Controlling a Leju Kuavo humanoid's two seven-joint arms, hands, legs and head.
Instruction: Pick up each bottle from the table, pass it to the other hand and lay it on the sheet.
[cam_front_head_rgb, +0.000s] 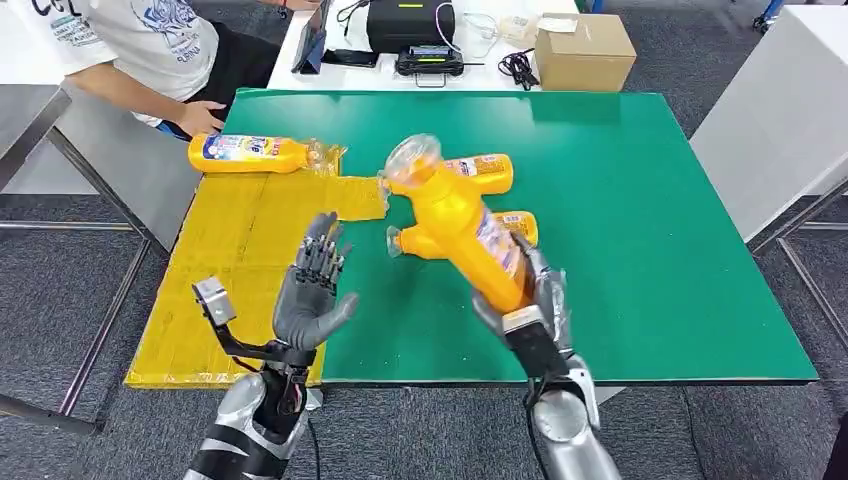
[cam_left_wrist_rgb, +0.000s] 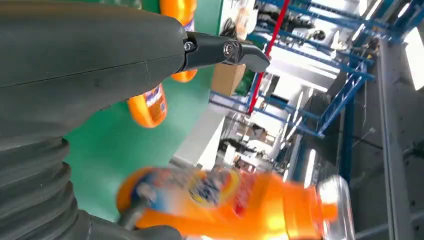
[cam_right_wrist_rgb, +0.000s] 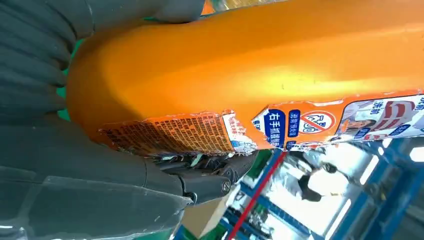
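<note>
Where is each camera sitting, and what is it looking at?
Head view: high on the robot, looking down at the green table; both silver arms show, the open left hand and the right hand holding an orange bottle.
Left wrist view: behind the left hand, facing the held bottle.
Right wrist view: behind the right hand, right against the bottle.
All three share that bottle.
</note>
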